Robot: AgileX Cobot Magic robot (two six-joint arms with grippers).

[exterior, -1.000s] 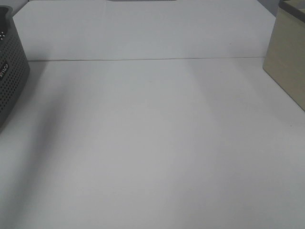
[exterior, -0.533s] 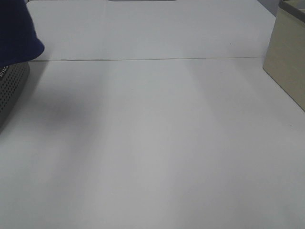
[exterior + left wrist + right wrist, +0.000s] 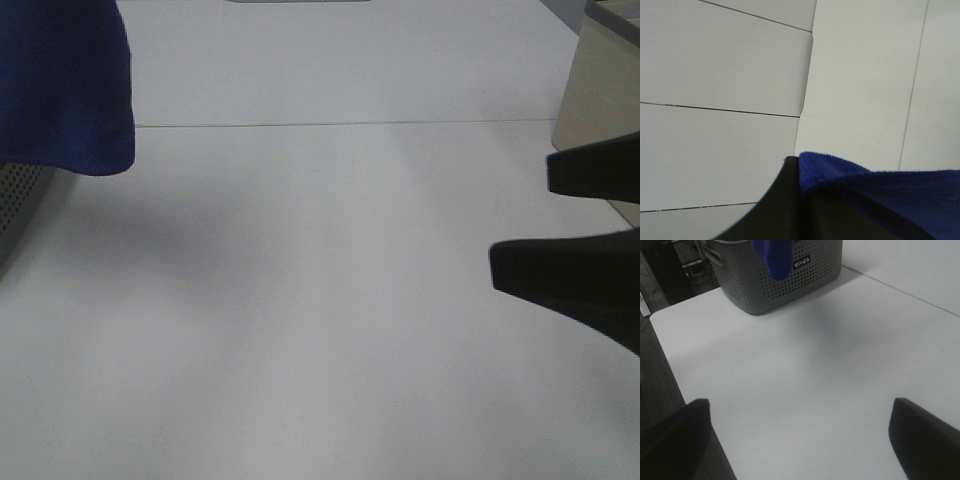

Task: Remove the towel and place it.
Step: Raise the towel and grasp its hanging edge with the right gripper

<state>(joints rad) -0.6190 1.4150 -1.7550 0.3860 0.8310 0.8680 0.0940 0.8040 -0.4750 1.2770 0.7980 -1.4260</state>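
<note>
Grips towel [image 3: 70,85] w/ L gripper [image 3: 799,172], jaws closed on cloth's edge. Hangs it in air over grey perforated basket [image 3: 755,285] at far-left of white table [image 3: 320,330], hem clear of tabletop. Spreads R gripper [image 3: 800,410] wide, nothing in it, above table's right side, nr pale wooden box [image 3: 600,90], well apart from towel.

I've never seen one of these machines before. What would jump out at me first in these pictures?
The deep blue towel stands out most: it hangs in the air at the far left of the white table, over a grey perforated basket. Next come the two black fingers of the right gripper, spread open and empty, reaching in from the right edge near a beige box.
</note>
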